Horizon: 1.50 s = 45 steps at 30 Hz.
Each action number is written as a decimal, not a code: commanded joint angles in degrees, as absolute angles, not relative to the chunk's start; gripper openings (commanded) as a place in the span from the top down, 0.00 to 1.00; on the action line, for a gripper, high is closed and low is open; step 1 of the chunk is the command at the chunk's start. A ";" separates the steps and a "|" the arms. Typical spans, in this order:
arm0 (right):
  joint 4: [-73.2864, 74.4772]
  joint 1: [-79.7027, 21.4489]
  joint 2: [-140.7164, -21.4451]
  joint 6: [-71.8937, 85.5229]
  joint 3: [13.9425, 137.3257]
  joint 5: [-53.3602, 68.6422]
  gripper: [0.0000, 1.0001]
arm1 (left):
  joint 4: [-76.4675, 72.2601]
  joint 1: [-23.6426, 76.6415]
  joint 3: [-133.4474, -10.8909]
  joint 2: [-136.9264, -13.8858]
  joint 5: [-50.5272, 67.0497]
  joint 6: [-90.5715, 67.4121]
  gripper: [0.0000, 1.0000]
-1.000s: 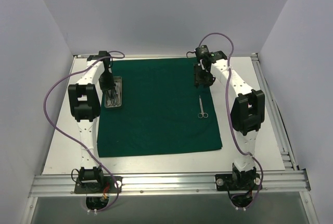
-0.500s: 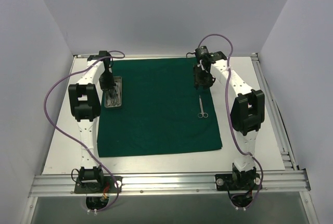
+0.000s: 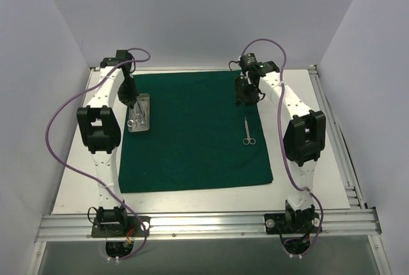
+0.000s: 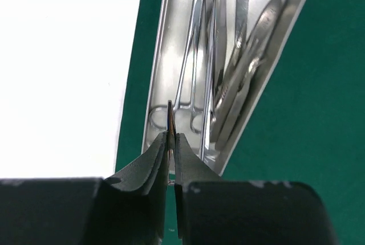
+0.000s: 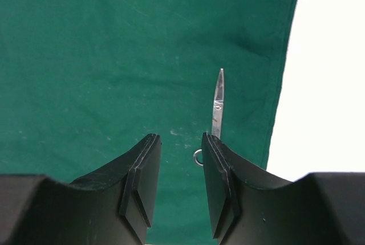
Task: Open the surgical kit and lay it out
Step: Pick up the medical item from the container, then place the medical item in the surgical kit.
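Left wrist view: the left claw point(image 4: 171, 142) is pinched shut on a thin steel tool point(image 4: 170, 114) over the silver tray point(image 4: 162, 68) at the left edge of the green cloth point(image 3: 198, 134). The right claw point(image 5: 181, 148) hangs open above the cloth, with scissors point(image 5: 217, 105) lying near.

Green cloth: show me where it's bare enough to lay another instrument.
Bare: the middle of the cloth, between the tray and the scissors, down to its near edge. Crowded: the tray, under the left gripper; the far right corner, under the right gripper.
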State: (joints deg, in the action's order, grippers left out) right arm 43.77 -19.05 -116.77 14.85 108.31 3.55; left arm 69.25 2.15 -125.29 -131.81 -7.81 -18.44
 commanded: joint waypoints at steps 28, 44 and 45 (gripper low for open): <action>-39.00 -25.66 -97.03 59.84 79.28 67.50 0.34 | 37.02 16.79 -93.09 -89.05 39.63 -36.02 0.98; -46.31 -27.33 -95.62 66.35 74.18 68.55 0.46 | 16.19 17.23 -85.96 -84.38 44.47 -48.51 0.98; -48.41 -27.42 -95.71 67.58 74.09 68.64 0.46 | 16.00 17.23 -85.87 -84.46 44.56 -48.86 0.98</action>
